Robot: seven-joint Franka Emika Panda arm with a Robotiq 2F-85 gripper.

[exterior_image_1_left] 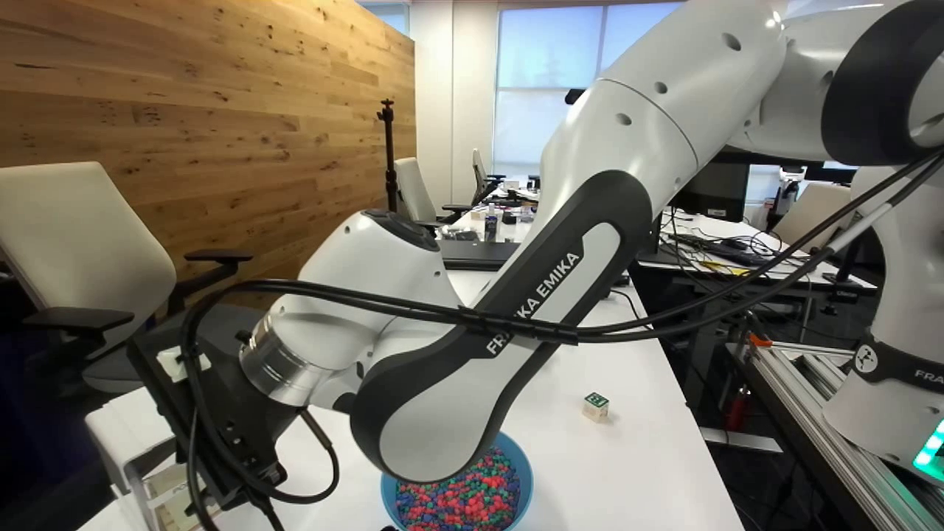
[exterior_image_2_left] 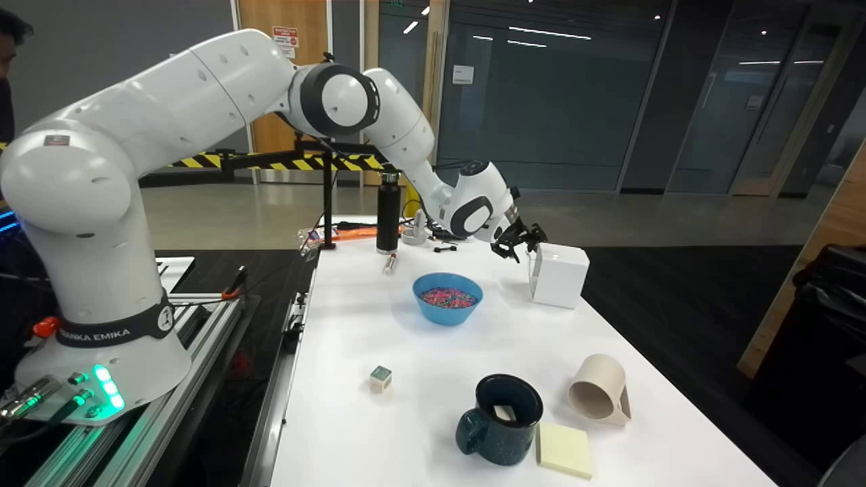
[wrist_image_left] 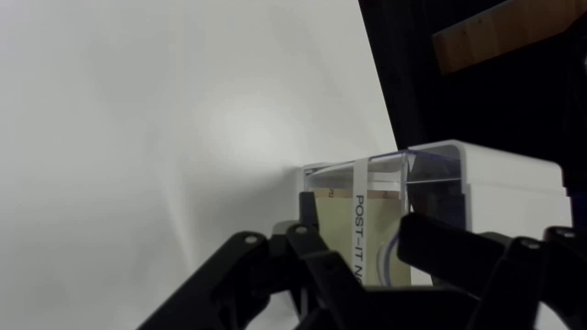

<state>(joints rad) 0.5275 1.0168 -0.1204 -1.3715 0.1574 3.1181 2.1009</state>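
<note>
In the wrist view a white box (wrist_image_left: pixel 513 201) has a clear front compartment (wrist_image_left: pixel 383 165) with a white "POST-IT" strip (wrist_image_left: pixel 361 183). Behind the clear panel lies a yellow pad (wrist_image_left: pixel 337 229). My gripper (wrist_image_left: pixel 357 210) stands open in front of this compartment, its fingers apart. One finger (wrist_image_left: pixel 308 208) overlaps the compartment's left edge, while the right finger (wrist_image_left: pixel 440 252) crosses its right edge. Contact cannot be made out. In an exterior view the gripper (exterior_image_2_left: pixel 524 250) is beside the white box (exterior_image_2_left: pixel 558 274). The box (exterior_image_1_left: pixel 133 424) also shows in an exterior view, where the fingers are hidden.
A blue bowl (exterior_image_2_left: pixel 446 314) of small coloured pieces stands near the box. On the table are a cube (exterior_image_2_left: pixel 380 379), a dark mug (exterior_image_2_left: pixel 504 443), a beige mug (exterior_image_2_left: pixel 605 375) on its side, yellow notes (exterior_image_2_left: pixel 565 450) and a black bottle (exterior_image_2_left: pixel 388 213). The table's edge runs behind the box.
</note>
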